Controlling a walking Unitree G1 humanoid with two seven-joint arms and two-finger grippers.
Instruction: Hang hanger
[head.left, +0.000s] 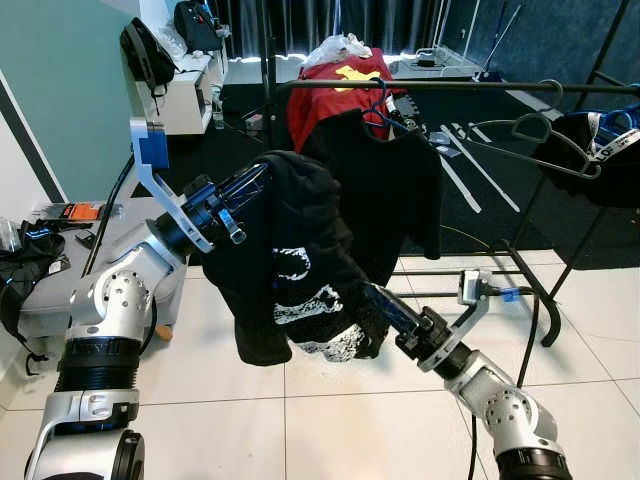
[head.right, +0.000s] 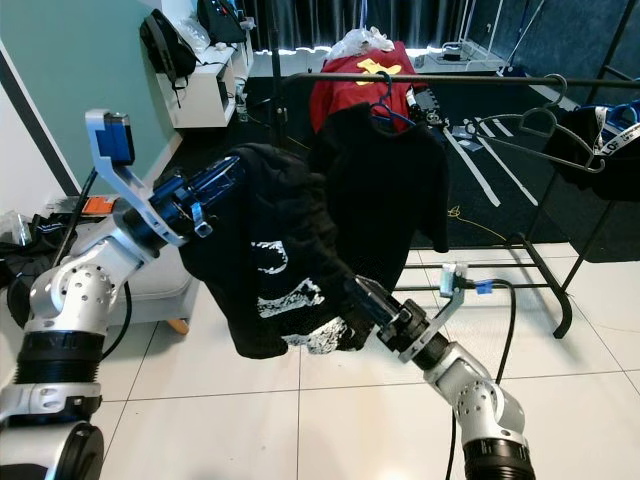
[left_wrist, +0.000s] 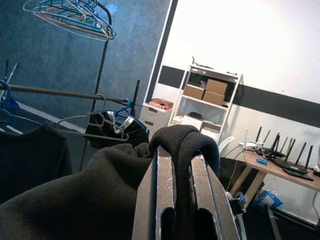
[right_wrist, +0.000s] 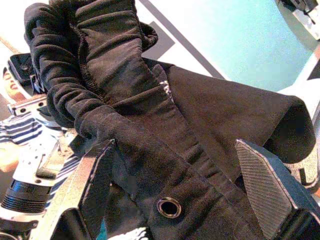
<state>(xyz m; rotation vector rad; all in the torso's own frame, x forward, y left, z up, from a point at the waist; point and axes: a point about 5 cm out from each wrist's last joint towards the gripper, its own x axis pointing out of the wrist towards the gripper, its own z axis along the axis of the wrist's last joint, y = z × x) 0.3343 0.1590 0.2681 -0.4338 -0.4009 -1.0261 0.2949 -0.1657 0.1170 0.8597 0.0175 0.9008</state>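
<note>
Up front, L gripper (left_wrist: 182, 200) jaws pinch soft bunched black hoodie (head.left: 290, 260); R gripper (right_wrist: 185, 190) jaws wide apart by ribbed hem.

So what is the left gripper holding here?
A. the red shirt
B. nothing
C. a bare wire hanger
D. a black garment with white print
D: the left gripper has its fingers closed on a fold of the black garment, which drapes down showing white print.
</note>
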